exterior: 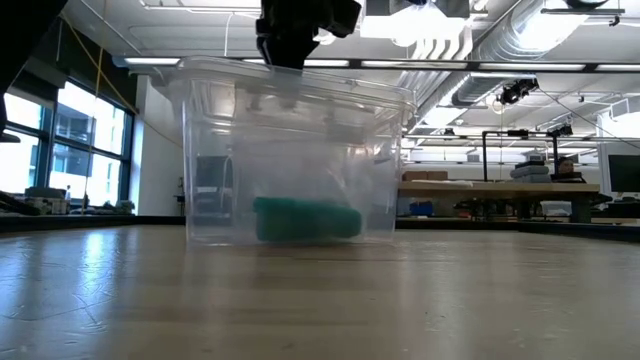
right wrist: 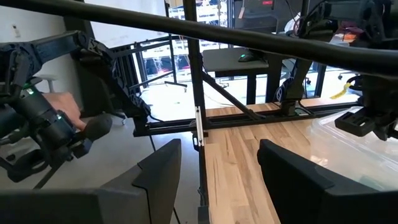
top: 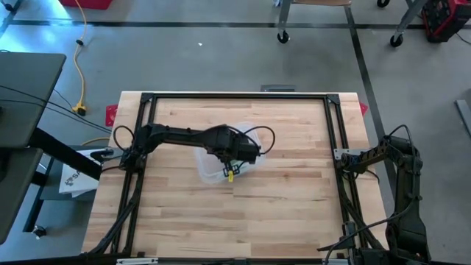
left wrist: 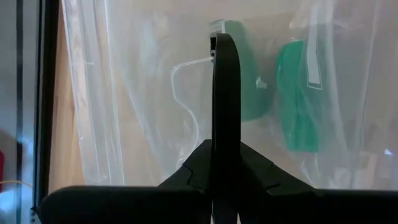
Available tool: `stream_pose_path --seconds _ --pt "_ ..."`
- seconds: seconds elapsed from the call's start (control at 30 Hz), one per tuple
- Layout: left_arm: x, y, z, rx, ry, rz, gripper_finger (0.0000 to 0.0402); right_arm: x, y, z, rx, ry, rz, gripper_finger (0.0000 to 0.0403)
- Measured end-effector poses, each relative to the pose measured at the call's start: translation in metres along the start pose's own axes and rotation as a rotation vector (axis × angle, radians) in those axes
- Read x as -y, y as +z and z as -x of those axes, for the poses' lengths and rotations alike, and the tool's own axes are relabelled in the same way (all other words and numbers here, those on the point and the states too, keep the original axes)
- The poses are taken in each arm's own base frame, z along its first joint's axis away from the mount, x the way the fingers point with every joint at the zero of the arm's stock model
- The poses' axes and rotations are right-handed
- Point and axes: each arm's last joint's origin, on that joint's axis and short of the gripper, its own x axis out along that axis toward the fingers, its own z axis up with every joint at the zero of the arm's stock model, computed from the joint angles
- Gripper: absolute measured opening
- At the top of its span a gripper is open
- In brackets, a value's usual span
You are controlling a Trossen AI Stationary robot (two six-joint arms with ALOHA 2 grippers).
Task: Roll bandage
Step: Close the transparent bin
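We look level across the wooden counter [exterior: 320, 300] at a clear plastic bin [exterior: 295, 150] standing upright near its middle; everything below is placed by this bin. Inside it, resting on the floor of the bin, lies the green bandage [exterior: 305, 220], a soft roll on its side, kept there so it cannot wander off. Directly above the bin's open top hangs our left hand [top: 234, 163], its fingers pressed together with nothing visibly between them; the left wrist view shows the closed fingers [left wrist: 225, 106] pointing down at the bandage through the clear plastic, so we judge the hand is poised over the rim to reach in. Well to the side of the bin, beyond the counter's edge, our right hand [right wrist: 217, 168] waits folded back with its fingers spread and empty, out of the way.
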Motion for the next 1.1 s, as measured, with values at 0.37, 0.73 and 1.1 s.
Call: stream_pose_path --seconds 0.37,0.73,1.1 --pt "0.015 -0.008 0.006 -0.006 -0.004 0.045 0.0034 0.0 0.0 0.0 -0.001 0.002 0.003 0.0206" --pt "0.017 -0.009 0.007 -0.01 -0.015 0.122 0.0035 0.0 0.0 0.0 -0.002 0.003 -0.004 0.0206" --pt "0.014 -0.013 0.017 -0.013 -0.079 0.139 0.0054 0.0 0.0 0.0 -0.002 0.004 0.002 0.0206"
